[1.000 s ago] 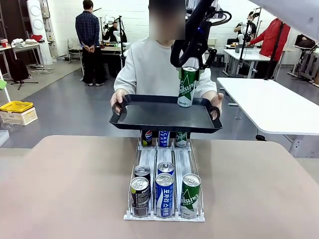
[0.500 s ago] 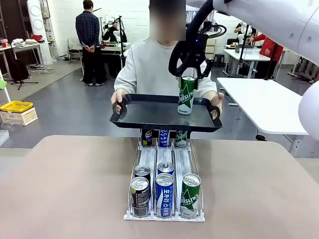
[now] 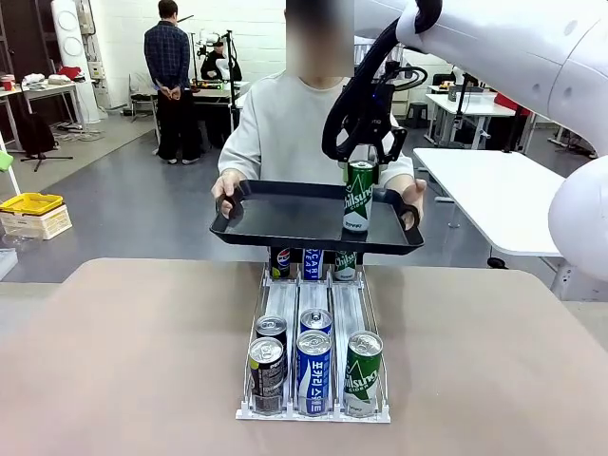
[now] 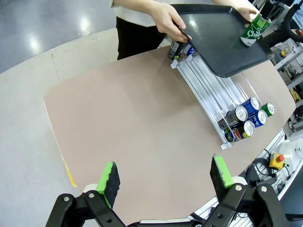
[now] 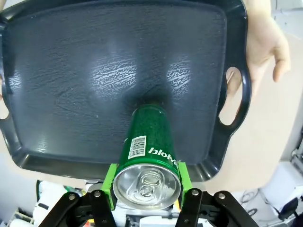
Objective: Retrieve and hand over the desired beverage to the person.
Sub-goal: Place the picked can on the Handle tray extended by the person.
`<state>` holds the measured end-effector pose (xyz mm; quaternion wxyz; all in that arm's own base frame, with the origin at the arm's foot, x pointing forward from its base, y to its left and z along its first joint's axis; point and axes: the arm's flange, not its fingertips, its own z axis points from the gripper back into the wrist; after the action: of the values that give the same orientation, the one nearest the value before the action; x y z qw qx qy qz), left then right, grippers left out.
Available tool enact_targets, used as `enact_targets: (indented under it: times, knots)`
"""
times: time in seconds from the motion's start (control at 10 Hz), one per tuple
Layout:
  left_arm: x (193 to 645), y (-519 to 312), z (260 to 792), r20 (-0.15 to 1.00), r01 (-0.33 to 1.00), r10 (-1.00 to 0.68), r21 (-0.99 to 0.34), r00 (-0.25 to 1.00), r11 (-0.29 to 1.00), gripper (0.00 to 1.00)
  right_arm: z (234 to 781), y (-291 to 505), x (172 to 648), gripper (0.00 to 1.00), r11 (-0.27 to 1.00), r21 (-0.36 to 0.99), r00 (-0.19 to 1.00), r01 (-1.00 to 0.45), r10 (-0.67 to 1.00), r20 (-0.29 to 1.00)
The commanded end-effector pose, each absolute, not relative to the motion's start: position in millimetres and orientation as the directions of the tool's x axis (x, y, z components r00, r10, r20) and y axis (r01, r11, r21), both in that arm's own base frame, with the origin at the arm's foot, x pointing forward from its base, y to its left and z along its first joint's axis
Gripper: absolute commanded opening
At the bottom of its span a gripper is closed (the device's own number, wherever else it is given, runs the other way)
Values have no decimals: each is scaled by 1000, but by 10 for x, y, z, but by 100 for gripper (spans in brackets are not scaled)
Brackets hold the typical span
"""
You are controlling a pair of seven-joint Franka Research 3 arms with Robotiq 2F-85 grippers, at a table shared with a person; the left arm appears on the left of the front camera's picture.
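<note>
**A:** Step in hand?
**B:** Handing over. Green can clamped near its top in right gripper, over the right side of the black tray held by the person.
**A:** Next move?
**B:** Probably lowering flat, then opening the jaws. Contact with tray not clear.
**A:** Pointing?
**B:** Upright, long axis vertical, lid upward.

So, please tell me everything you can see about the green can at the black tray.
The green can is slim, metal, with white lettering, a barcode and a silver, unopened top. It stands upright, and its bottom seems to rest on the black tray that the person holds by both handles. The right gripper is shut on its upper part.
</note>
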<state>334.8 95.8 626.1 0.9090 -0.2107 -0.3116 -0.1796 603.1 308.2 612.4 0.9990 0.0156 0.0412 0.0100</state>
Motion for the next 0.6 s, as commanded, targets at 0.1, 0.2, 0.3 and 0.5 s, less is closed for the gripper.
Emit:
enact_targets:
  times: [0.1,0.2,0.3,0.5]
  knots:
    - [3356,973,6258,657,469,-194,-272,728,840,100,6335,3120,6255,58,998,24,995,-51,53,-81]
    - [3356,973,6258,657,469,-194,-272,728,840,100,6327,3104,6258,69,997,22,993,-75,77,-89]
    - [3356,973,6258,657,469,-194,-272,728,840,100,6323,3097,6263,100,997,20,993,-79,81,-90]
    - [3356,973,6258,657,469,-194,-272,728,840,100,6342,3092,6261,100,996,25,993,-80,82,-89]
